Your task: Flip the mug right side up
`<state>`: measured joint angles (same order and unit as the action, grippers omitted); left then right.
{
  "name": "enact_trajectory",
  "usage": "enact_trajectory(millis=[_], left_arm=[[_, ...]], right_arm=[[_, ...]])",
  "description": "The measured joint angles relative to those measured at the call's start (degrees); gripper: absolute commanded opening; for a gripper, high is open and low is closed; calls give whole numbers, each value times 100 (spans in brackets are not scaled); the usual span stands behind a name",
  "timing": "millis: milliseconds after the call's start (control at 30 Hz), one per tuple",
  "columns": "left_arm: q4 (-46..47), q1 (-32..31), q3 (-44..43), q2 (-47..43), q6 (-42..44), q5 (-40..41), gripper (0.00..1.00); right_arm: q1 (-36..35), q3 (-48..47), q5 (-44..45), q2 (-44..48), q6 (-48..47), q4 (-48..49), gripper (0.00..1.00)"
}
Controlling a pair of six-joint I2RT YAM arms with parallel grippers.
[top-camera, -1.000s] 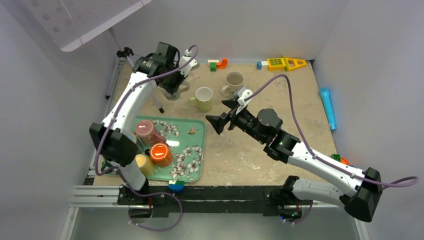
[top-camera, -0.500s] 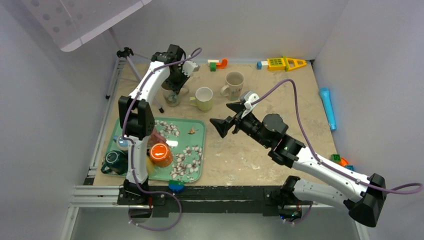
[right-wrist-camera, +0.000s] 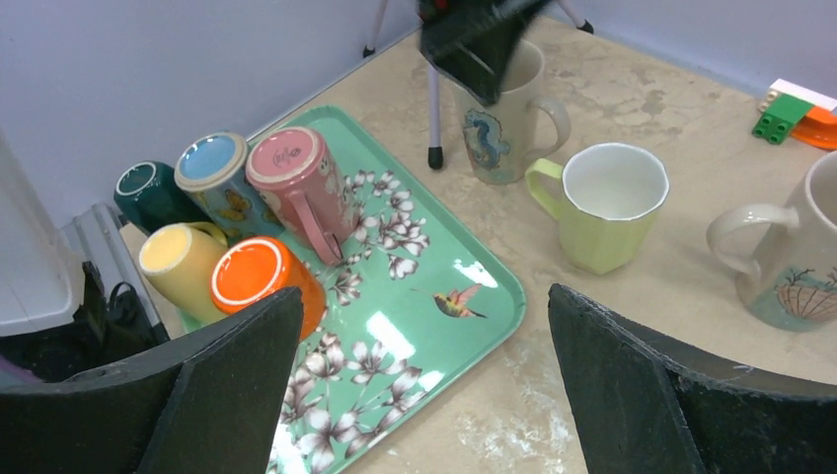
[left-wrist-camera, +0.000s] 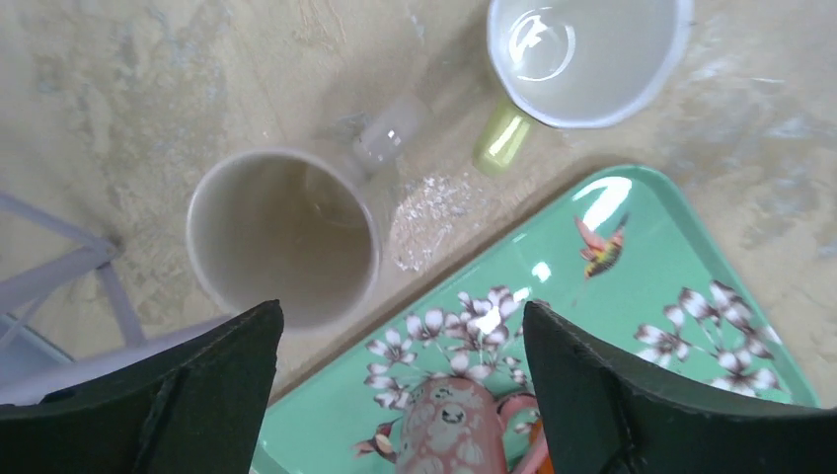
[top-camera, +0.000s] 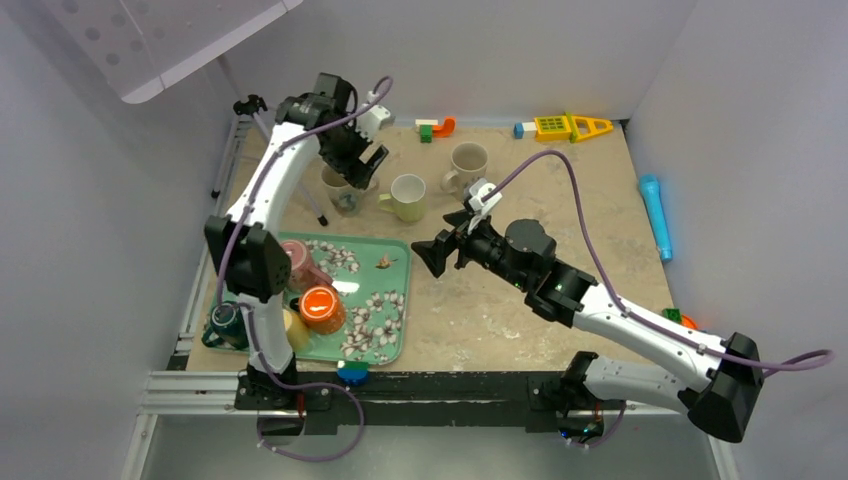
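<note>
A cream mug with a seahorse print (top-camera: 340, 190) stands upright on the table, mouth up, just past the tray's far edge. Its hollow inside shows in the left wrist view (left-wrist-camera: 281, 237), and its handle (left-wrist-camera: 390, 138) points toward the pale green mug. My left gripper (top-camera: 358, 166) hovers open above it, touching nothing (left-wrist-camera: 400, 316). In the right wrist view the seahorse mug (right-wrist-camera: 503, 123) sits under the left fingers. My right gripper (top-camera: 442, 237) is open and empty mid-table, aimed at the tray's corner (right-wrist-camera: 424, 291).
A pale green mug (top-camera: 407, 196) and a cream shell mug (top-camera: 467, 165) stand upright nearby. The green flowered tray (top-camera: 385, 300) carries pink (right-wrist-camera: 296, 178), orange (right-wrist-camera: 259, 276), yellow (right-wrist-camera: 183, 255) and blue (right-wrist-camera: 212, 163) mugs. A tripod leg (right-wrist-camera: 434, 109) stands beside the seahorse mug. Toys (top-camera: 565, 126) line the back.
My left gripper has opened and come down a little over the seahorse mug. The mug stays standing upright. The right arm has sunk slightly.
</note>
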<state>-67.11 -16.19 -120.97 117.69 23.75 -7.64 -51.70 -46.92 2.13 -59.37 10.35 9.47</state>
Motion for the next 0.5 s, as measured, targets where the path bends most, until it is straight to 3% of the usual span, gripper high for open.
enact_trajectory(millis=[100,300,500], left_arm=[[-70,-9,365,-1012,13,-243,95],[-549,-317,1956,-3390,389,-693,75],[-1322,-350,4164,-4264,717,-514,78]], right_arm=[[0,0,-11,-9,59,-50,98],[0,0,44,-4,74,-98,98],[0,90,151,87,9,-138,98]])
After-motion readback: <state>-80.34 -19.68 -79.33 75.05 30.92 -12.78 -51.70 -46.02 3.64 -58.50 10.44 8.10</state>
